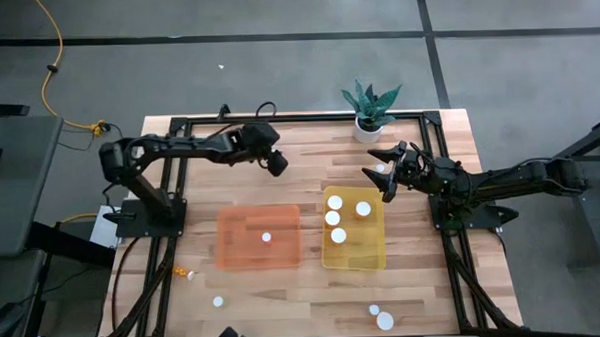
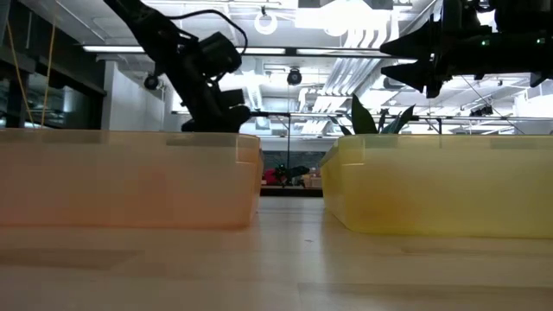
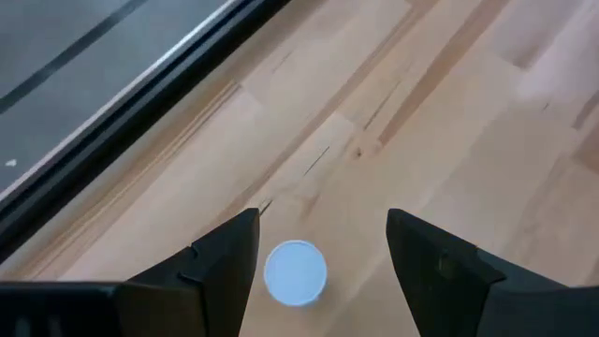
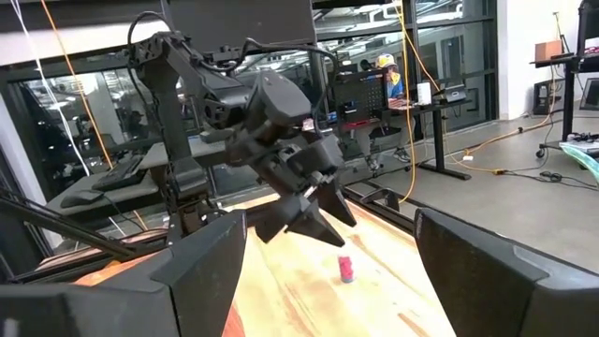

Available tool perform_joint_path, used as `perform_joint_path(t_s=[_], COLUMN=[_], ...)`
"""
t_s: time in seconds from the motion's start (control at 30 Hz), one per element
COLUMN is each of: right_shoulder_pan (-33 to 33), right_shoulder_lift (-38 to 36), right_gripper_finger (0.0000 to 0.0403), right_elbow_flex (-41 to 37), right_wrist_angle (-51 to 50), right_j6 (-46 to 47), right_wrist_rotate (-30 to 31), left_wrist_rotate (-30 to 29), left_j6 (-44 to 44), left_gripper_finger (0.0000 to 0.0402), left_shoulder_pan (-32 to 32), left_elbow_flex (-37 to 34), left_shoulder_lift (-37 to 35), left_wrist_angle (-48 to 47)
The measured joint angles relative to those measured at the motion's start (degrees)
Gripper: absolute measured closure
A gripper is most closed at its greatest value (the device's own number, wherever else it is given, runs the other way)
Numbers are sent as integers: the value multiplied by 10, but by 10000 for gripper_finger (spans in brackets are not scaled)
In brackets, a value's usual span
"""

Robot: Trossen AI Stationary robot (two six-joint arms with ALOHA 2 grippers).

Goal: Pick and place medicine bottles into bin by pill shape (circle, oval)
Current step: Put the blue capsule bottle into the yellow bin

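Note:
A small amber bottle with a white cap (image 3: 296,272) stands upright on the wooden table at the far middle. It also shows in the right wrist view (image 4: 346,270). My left gripper (image 1: 278,164) hangs open above it, a finger on either side of the cap (image 3: 323,220), apart from it. My right gripper (image 1: 385,178) is open and empty (image 4: 329,217) above the table, just beyond the yellow tray's far edge. A white cap (image 1: 381,169) shows right beside its fingers in the high view.
An orange tray (image 1: 233,253) holds one bottle (image 1: 266,237). A yellow tray (image 1: 368,251) holds several bottles (image 1: 334,201). Loose bottles stand near the front edge (image 1: 218,301) (image 1: 385,321), and one lies at the left (image 1: 184,274). A potted plant (image 1: 368,111) stands at the far edge.

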Motion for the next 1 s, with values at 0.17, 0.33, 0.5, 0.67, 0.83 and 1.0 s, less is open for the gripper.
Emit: perform_joint_path(t_s=[0.17,0.33,0.5,0.67,0.83,1.0], right_shoulder_pan=[0,0,0,0,0,0], right_shoulder_lift=[0,0,0,0,0,0], right_gripper_finger=[102,102,102,102,102,102], right_elbow_flex=[0,0,0,0,0,0], right_wrist_angle=[-1,-4,-4,-4,-4,-4], right_j6=[-1,-1,-1,-1,-1,-1], right_wrist_rotate=[0,0,0,0,0,0], left_wrist_rotate=[-24,-55,-47,-8,17,18], left_j6=[5,1,-43,-54,-66,-86], left_gripper_finger=[178,178,178,178,178,178], left_shoulder_pan=[0,4,25,41,43,42], left_elbow_flex=[7,7,7,7,7,7], left_shoulder_lift=[11,11,11,11,11,13], left_wrist_angle=[-2,-18,-37,-30,-11,-30])
